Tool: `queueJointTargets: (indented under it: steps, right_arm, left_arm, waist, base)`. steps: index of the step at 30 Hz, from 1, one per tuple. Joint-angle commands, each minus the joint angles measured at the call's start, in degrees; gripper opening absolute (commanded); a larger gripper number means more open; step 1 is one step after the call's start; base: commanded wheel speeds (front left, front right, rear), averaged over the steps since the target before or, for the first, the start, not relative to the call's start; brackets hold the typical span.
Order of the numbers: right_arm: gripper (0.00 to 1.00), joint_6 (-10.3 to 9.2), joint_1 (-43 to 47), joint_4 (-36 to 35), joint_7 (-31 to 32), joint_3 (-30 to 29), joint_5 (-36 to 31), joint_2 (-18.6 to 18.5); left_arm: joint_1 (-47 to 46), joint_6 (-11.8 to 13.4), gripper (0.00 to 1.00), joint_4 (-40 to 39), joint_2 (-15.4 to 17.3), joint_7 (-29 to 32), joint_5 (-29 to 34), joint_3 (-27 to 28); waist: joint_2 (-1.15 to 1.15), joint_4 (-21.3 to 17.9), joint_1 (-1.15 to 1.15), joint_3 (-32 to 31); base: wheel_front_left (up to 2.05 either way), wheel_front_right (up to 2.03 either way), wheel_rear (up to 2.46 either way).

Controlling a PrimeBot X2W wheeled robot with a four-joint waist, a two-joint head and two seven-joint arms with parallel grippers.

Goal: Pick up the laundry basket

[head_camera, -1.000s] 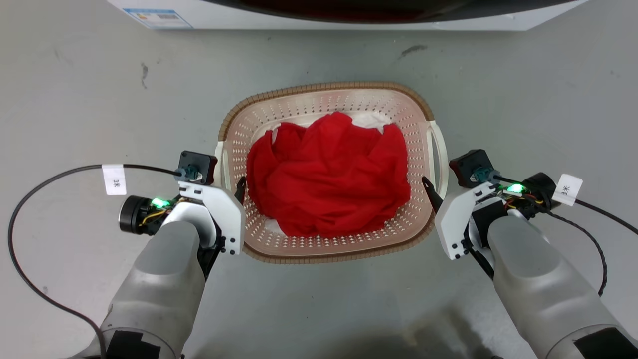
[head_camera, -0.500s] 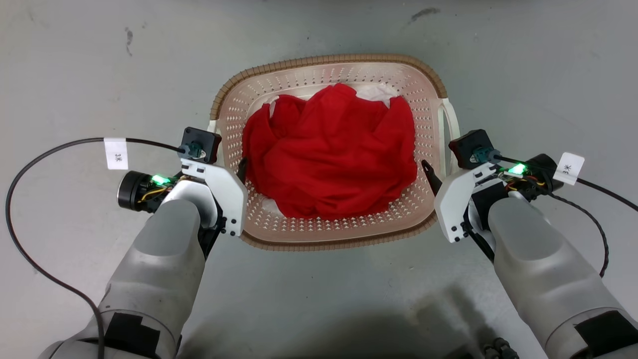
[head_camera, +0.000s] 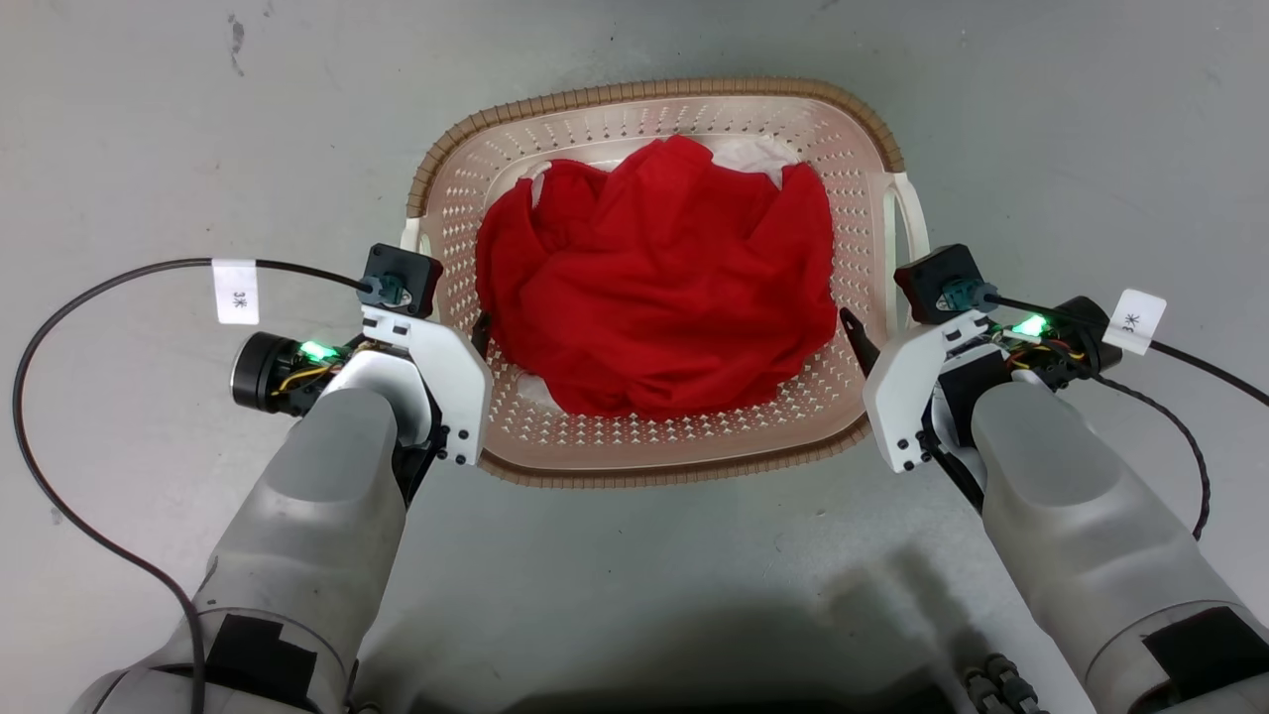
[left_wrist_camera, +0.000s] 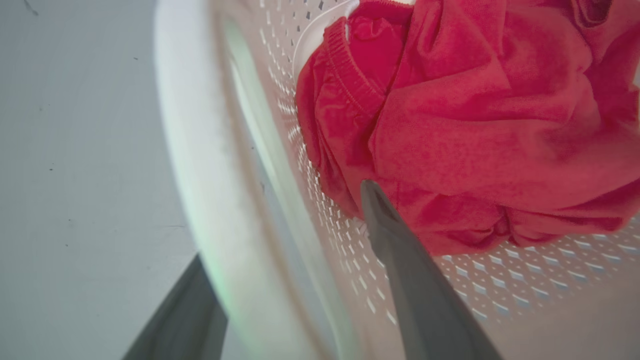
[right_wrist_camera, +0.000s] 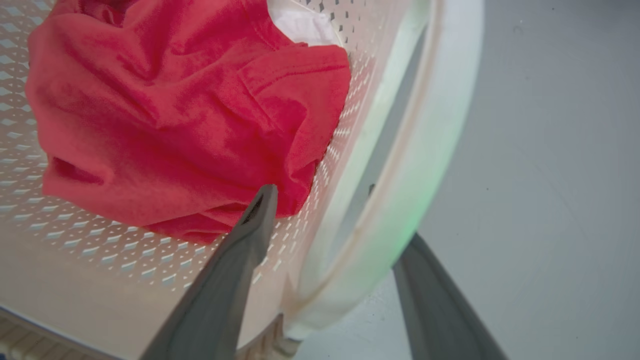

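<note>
Jaws left: open, closing on laundry basket (head_camera: 654, 475) handle (left_wrist_camera: 190, 150) | jaws right: open, closing on other handle (right_wrist_camera: 442, 125)

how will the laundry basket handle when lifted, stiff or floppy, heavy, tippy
Probably stiff: the laundry basket is moulded plastic with a thick rim. Likely light: perforated walls, a red cloth heap inside. With the left gripper and right gripper at opposite handles, tipping seems unlikely.

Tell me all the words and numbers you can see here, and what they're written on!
"3米": on the left cable's white tag.
"3米", a bit blurry: on the right cable's white tag.
No writing can be seen on the laundry basket or the red cloth.
</note>
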Motion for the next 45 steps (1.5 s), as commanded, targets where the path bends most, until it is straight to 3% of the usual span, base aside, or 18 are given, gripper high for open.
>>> queueJointTargets:
  steps: [1,2,3,22,45]
  right_arm:
    - [0.0,-0.05,-0.96,0.05,0.25,0.25,0.12,0.03]
    - [0.0,-0.06,-1.03,0.09,0.21,0.32,0.19,0.03]
    - [0.0,-0.06,-1.07,0.15,0.39,0.44,0.31,0.03]
    - [0.0,-0.03,1.41,0.52,3.04,4.06,3.29,-0.01]
    - [0.0,0.01,9.55,-1.36,9.78,14.29,12.48,0.16]
  left_arm:
    - [-0.43,-0.01,0.64,0.04,0.0,0.25,-0.03,-0.36]
    - [-0.71,-0.01,0.2,0.04,0.14,-0.07,0.1,-0.52]
    - [-0.62,-0.01,0.0,0.05,-0.01,0.48,-0.2,-0.61]
    - [1.0,-0.06,0.0,-0.07,-0.8,1.71,-3.33,-3.74]
    - [10.43,-0.08,0.0,-0.1,-1.21,6.39,-8.98,-8.15]
  waist:
    - [0.0,-0.02,0.0,0.2]
    - [0.0,-0.02,0.0,0.34]
    - [0.0,-0.01,0.0,0.46]
    - [0.0,0.15,0.0,-3.16]
    - [0.0,-0.23,0.0,-19.63]
  base:
    - [0.0,0.0,0.0]
    - [0.0,0.0,0.0]
    - [0.0,0.0,0.0]
    - [0.0,0.0,0.0]
    - [0.0,0.0,0.0]
